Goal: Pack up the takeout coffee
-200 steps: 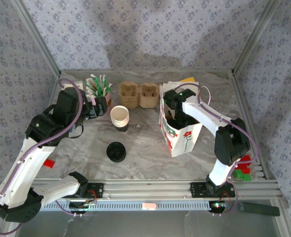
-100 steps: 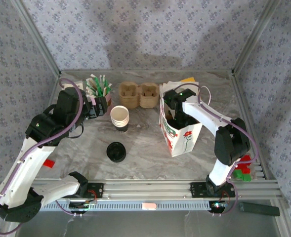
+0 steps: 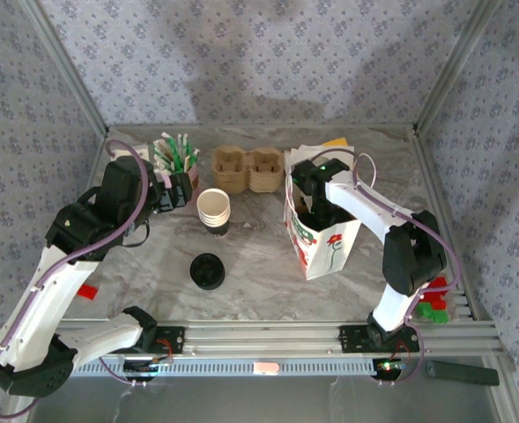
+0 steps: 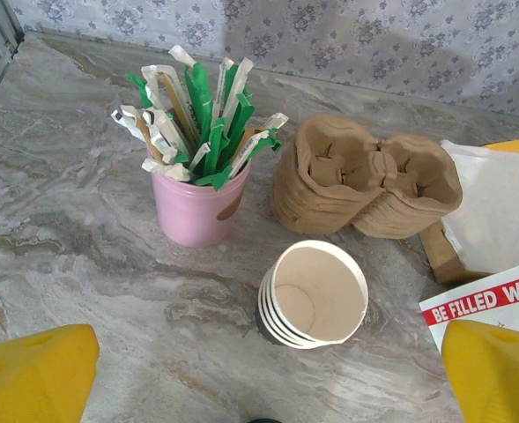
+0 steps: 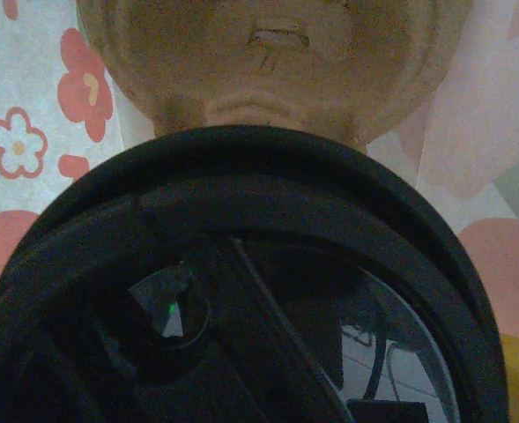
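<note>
the takeout coffee (image 5: pixel 241 264) is inside the paper bag (image 3: pixel 328 251), right under the right pincer (image 3: pixel 312 210) (whether it grips, i cannot tell). the left pincer (image 4: pixel 261 379) hangs spread over the worktop (image 4: pixel 83 247). packing looks nearly done, with only release and withdrawal left.

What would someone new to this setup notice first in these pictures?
The white flowered bag at right centre draws the eye, with the right arm reaching down into it. In the right wrist view, the black lid of the takeout coffee looms very close. The pink cup of stirrers stands out at the back left.
</note>
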`<state>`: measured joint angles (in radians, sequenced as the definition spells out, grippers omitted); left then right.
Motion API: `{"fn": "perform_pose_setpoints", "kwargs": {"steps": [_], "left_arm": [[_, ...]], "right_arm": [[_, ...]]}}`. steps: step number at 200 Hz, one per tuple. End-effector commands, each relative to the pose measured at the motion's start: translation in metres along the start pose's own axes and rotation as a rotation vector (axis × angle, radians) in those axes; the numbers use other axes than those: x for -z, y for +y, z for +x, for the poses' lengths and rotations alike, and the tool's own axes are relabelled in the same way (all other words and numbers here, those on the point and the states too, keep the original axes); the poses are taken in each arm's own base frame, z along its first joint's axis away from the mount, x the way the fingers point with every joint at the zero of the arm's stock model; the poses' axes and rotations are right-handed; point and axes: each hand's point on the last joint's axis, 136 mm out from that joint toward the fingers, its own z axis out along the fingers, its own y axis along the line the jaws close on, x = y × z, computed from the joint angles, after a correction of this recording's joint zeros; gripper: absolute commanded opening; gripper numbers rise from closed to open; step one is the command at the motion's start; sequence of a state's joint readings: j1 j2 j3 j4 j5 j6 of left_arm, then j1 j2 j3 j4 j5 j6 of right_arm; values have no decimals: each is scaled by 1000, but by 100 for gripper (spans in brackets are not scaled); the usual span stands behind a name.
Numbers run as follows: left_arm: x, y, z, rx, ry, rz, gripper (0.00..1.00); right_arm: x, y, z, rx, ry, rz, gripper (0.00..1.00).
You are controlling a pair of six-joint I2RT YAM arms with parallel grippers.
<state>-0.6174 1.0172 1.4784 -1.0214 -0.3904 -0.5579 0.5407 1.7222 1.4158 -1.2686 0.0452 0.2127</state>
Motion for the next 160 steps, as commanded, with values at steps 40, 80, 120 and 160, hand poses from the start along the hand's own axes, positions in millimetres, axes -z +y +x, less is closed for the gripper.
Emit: {"fn": "perform_pose_setpoints", "kwargs": {"steps": [40,80,120,160], "left_arm": [[8,3,-7,3,-27,-6,100],[8,2,-8,2,-27,-5,100],[7,2,-7,1,-26,-6,100],[8,1,-9,3,-30,-3,100]], "right_arm": [[-2,-10,11,-9,42,30,100],[-1,-10,11,-10,38,29,100],[0,-11,11,-13,34,28,100],[1,-11,11,-13,28,27,100]]}}
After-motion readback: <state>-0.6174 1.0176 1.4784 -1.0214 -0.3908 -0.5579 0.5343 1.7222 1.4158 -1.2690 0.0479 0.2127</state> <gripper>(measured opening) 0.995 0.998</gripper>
